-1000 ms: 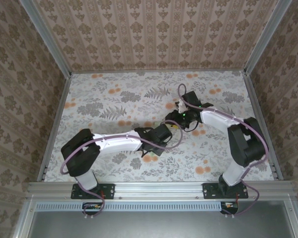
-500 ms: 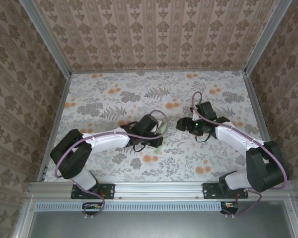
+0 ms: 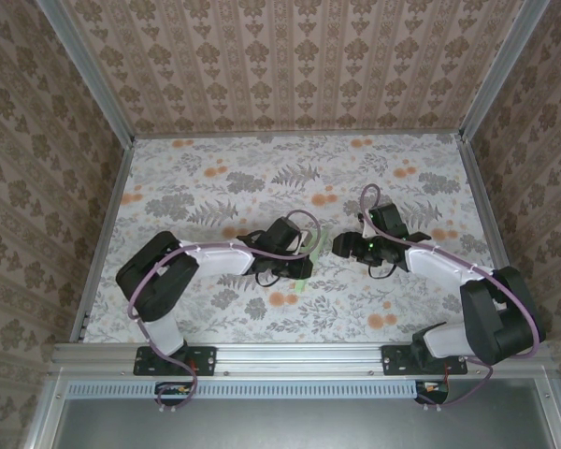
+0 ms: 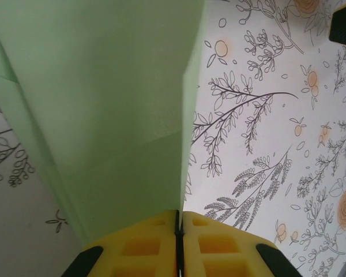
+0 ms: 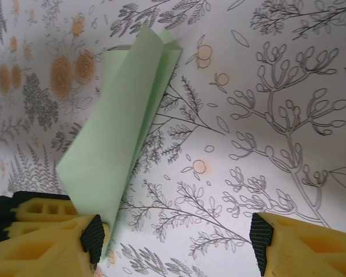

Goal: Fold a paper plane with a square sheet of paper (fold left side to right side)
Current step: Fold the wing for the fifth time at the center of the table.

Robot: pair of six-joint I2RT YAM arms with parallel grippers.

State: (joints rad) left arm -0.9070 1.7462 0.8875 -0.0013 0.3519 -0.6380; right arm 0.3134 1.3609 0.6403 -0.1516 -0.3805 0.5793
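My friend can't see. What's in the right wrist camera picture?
A slim, folded pale-green paper plane slants across a flowery table. The right gripper is open, its yellow fingers wide apart at the bottom, one beside the plane's lower end.

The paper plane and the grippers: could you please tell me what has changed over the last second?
The right gripper opened wider and drew back rightward, away from the left gripper. The left gripper stayed shut on the paper plane, roughly where it was.
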